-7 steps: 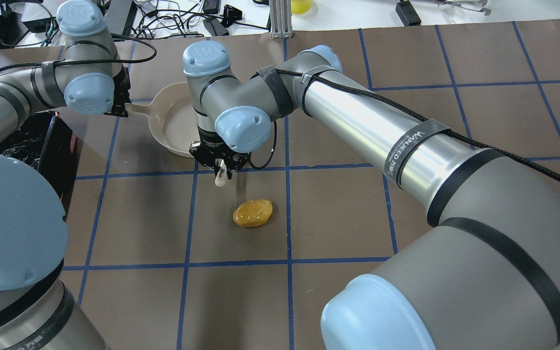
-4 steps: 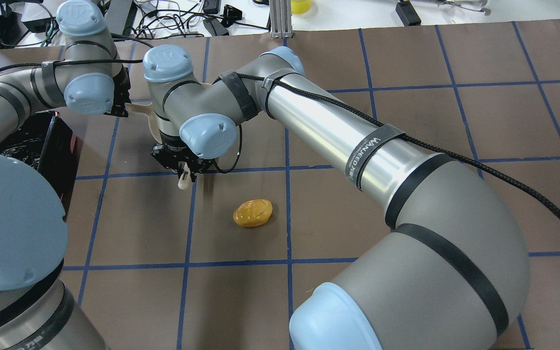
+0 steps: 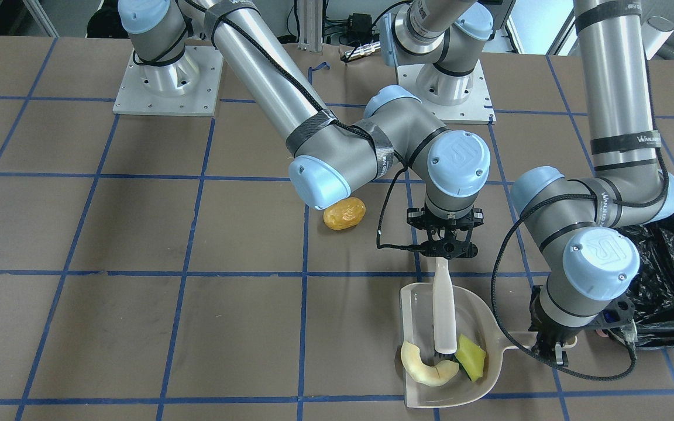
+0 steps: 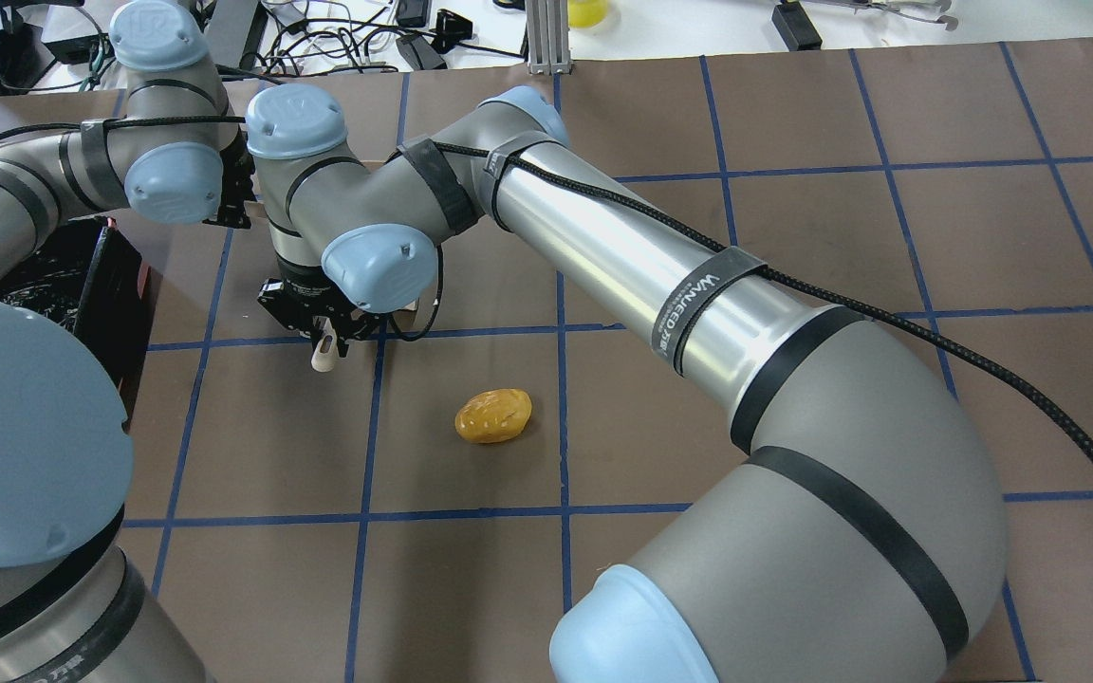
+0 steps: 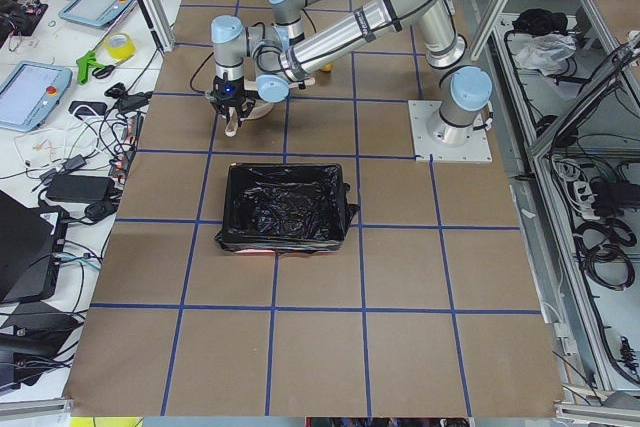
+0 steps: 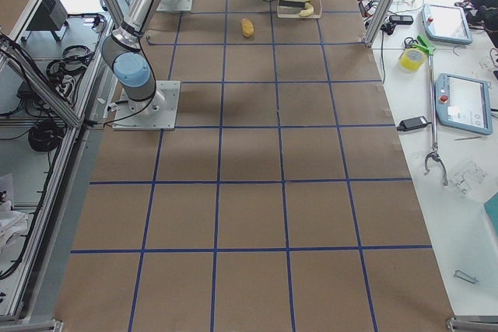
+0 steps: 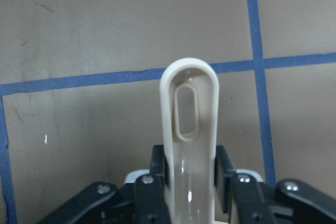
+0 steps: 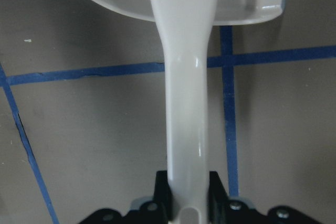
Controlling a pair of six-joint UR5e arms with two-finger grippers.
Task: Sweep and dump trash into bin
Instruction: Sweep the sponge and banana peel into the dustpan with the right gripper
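With the crinkled black-bagged bin (image 3: pixel 664 275) toward the left end of the table (image 3: pixel 138 327) judged not yet fed, the smooth beige dustpan (image 3: pixel 416 304) is gripped by the left gripper (image 3: pixel 553 351), the white brush (image 3: pixel 444 316) is clamped in the right gripper (image 3: pixel 443 252), the glossy potato-shaped lump (image 3: pixel 344 213) is left unswept mid-table, and the curved cream slice (image 3: pixel 422 367) and yellow-green sponge piece (image 3: pixel 470 358) are gathered in the pan.

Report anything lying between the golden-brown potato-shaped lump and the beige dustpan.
Nothing visible does: only bare table separates the golden-brown potato-shaped lump from the beige dustpan. The right tool, gripping the white-handled brush, hangs by the pan's rim.
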